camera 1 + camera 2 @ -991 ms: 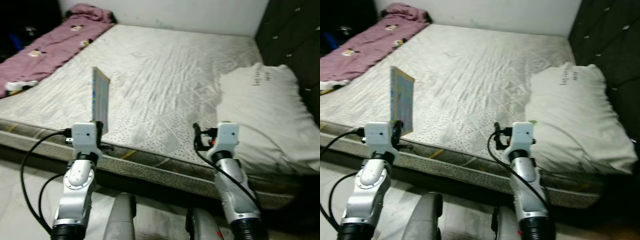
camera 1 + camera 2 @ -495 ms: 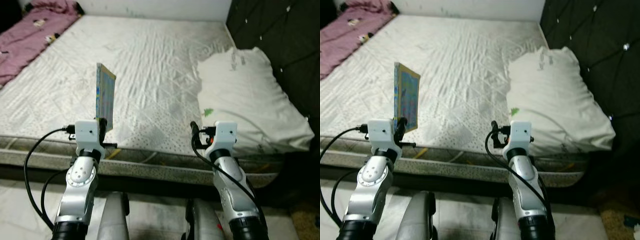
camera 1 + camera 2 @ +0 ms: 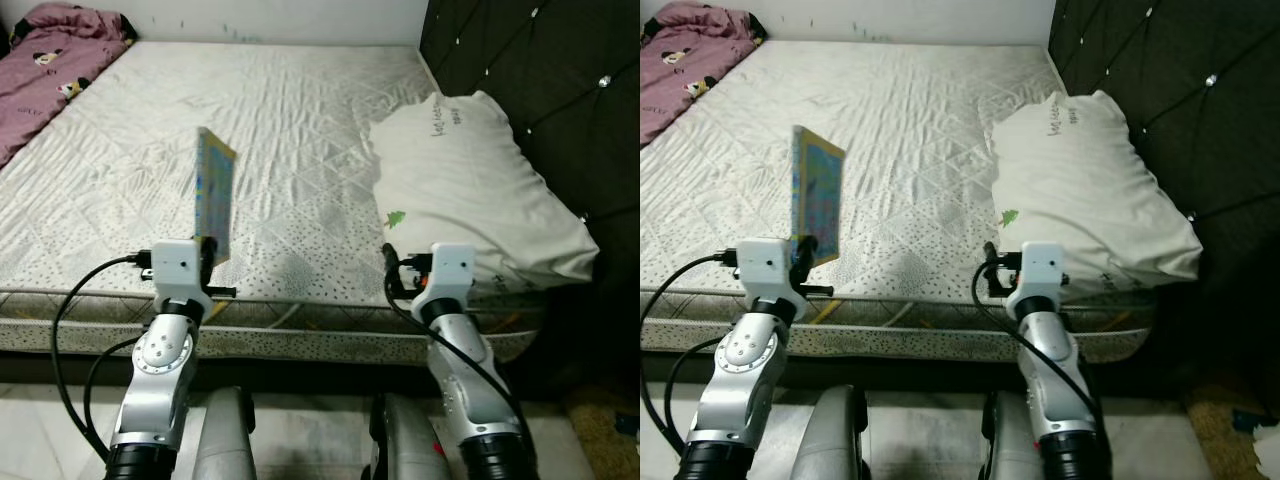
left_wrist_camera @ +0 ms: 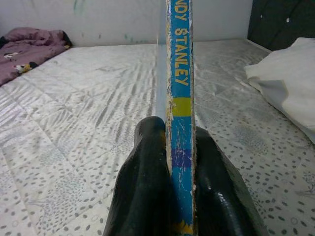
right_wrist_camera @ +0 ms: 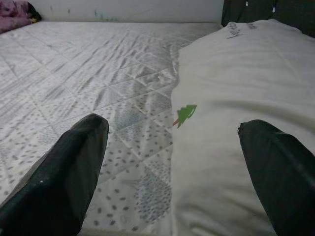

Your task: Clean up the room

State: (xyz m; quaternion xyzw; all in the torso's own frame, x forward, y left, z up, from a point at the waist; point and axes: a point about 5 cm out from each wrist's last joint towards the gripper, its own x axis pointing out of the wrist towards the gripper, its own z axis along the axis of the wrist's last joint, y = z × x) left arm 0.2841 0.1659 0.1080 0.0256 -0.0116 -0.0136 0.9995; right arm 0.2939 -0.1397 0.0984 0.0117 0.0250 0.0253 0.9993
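A thin colourful book (image 3: 214,193) stands upright on edge, held over the near edge of the bed. My left gripper (image 4: 178,147) is shut on the book (image 4: 179,88), whose blue spine reads "STANLEY". The left arm (image 3: 172,290) sits at the mattress's front edge. My right gripper (image 5: 172,162) is open, with nothing between its fingers (image 5: 69,167), and points at the white pillow (image 5: 236,98). The right arm (image 3: 445,290) hovers near the pillow's (image 3: 470,180) front corner.
A white quilted mattress (image 3: 280,120) spreads ahead. A purple blanket (image 3: 50,55) lies bunched at the far left. A dark tufted headboard (image 3: 540,80) rises on the right. Pale floor (image 3: 40,420) shows below the bed.
The camera has swung to the right, so the pillow and headboard now sit nearer the middle. Both arms have moved and the book stays gripped.
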